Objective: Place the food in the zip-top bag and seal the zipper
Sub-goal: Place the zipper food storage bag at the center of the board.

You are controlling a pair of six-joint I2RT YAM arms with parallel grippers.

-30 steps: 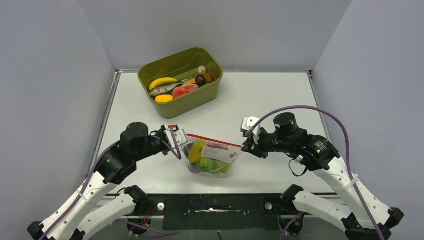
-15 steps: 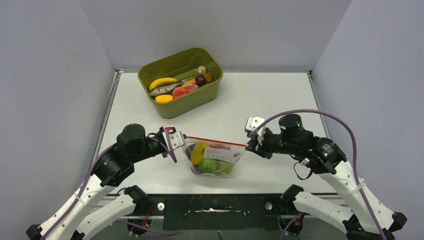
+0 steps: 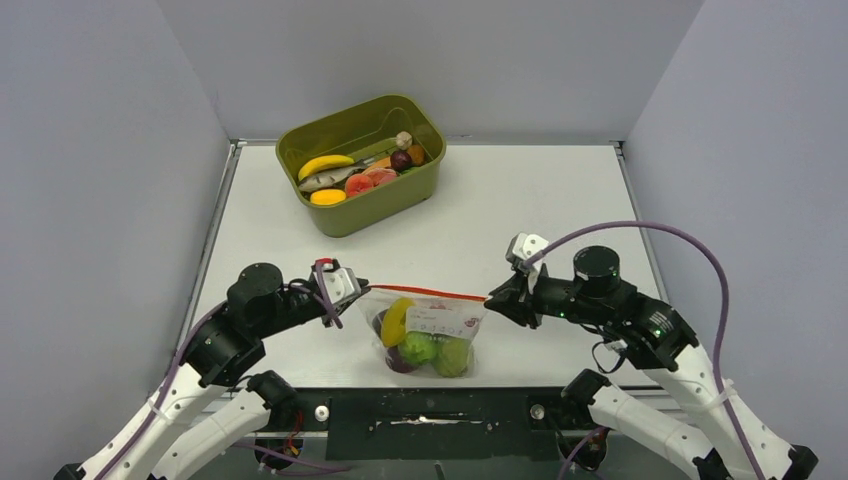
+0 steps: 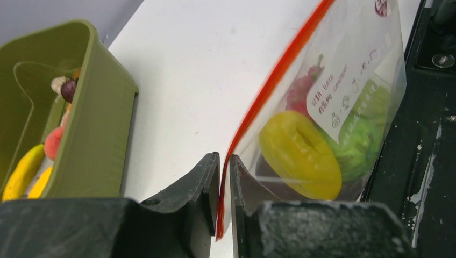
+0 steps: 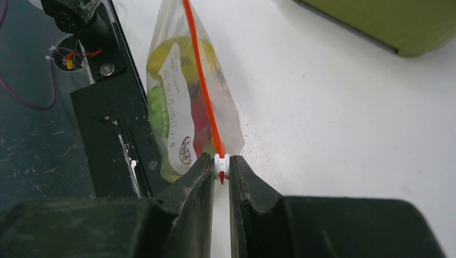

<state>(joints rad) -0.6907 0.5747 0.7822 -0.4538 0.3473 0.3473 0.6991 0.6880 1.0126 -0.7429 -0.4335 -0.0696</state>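
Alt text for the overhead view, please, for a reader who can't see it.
Two robot arms hold a clear zip-top bag of toy food stretched between them near the front edge of the table, the left gripper and right gripper each shut on one end of its red-orange zipper. An olive-green tub holding more toy food sits at the back left.

The zip-top bag (image 3: pixel 430 335) is blocked at its left end by the left gripper (image 3: pixel 357 288) and at its right end by the right gripper (image 3: pixel 492 297), both pinched on the zipper (image 3: pixel 425 293). Behind the bag, bare table (image 3: pixel 520 200) is seen open, with the olive tub (image 3: pixel 385 205) well apart, behind and left. In front of the bag, only a thin strip is seen before the black base plate (image 3: pixel 430 410).
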